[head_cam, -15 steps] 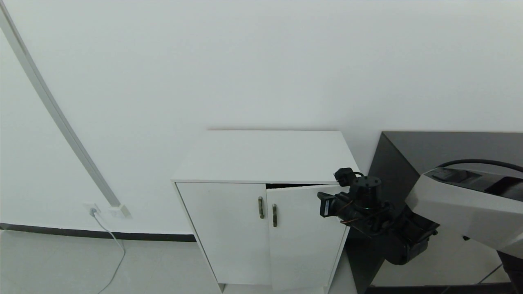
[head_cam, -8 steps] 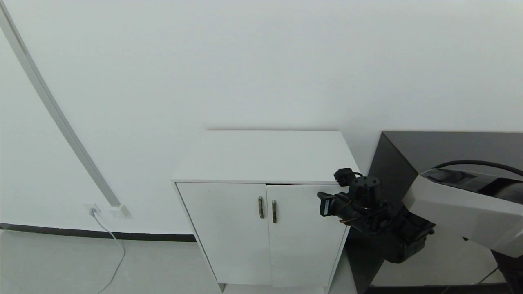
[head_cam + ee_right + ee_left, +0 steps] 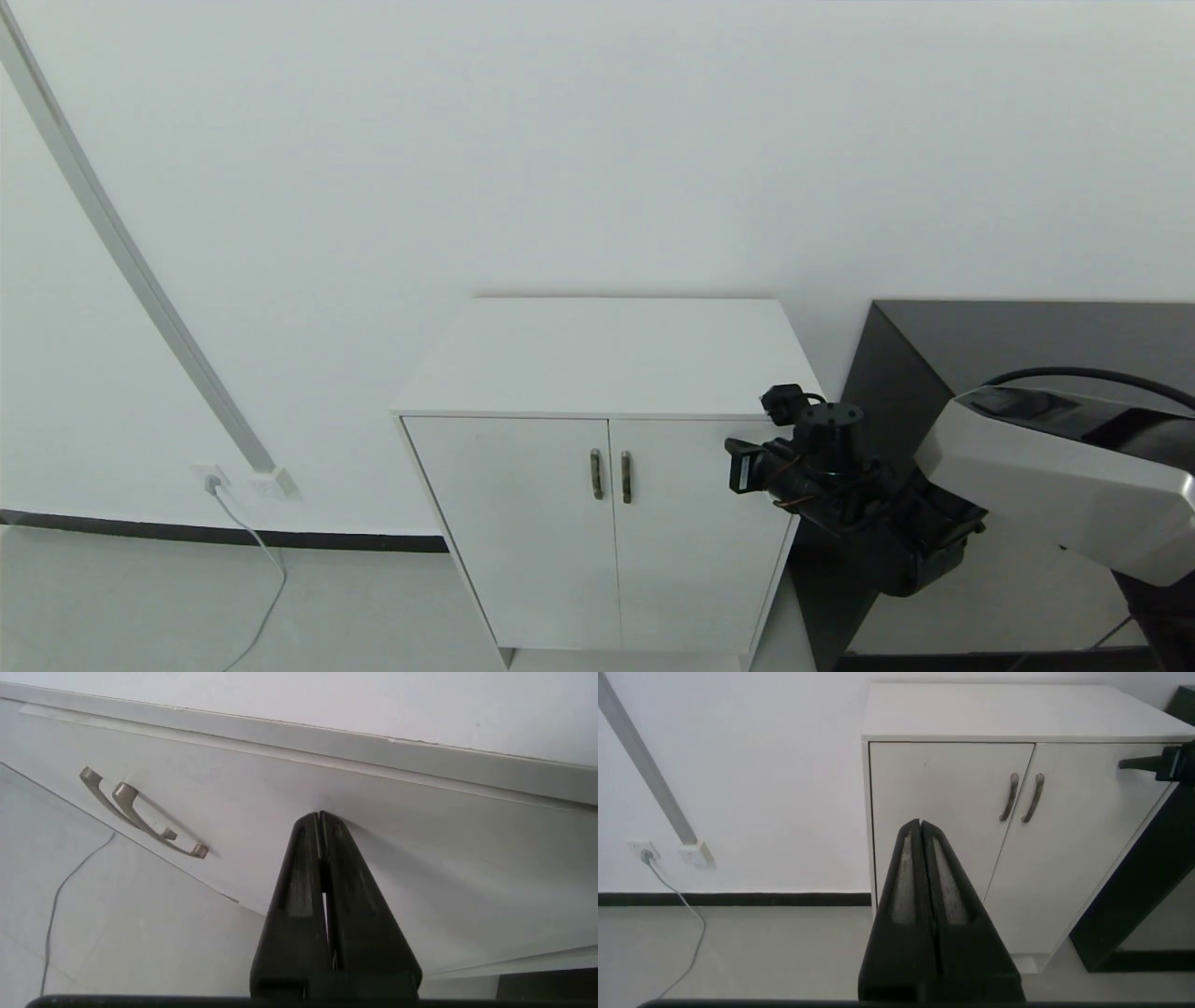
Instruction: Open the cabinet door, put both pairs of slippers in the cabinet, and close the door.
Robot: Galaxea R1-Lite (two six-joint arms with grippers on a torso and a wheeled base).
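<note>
Cabinet door [image 3: 686,551], right leaf, lower centre of frame: right jaws pinched together, holding nothing, tips against its front, seemingly to press it home; leaf lies flush. Left jaws likewise closed, empty, well apart, facing cabinet [image 3: 597,355].

Shows a white cabinet [image 3: 597,359] at lower centre, both doors closed flush, handles [image 3: 596,474] side by side at the seam. Puts the right gripper [image 3: 738,467] at the right door's [image 3: 691,551] upper right corner. Includes a dark block [image 3: 943,341] at right and a wall socket [image 3: 213,483] with cable [image 3: 266,574] at lower left.
</note>
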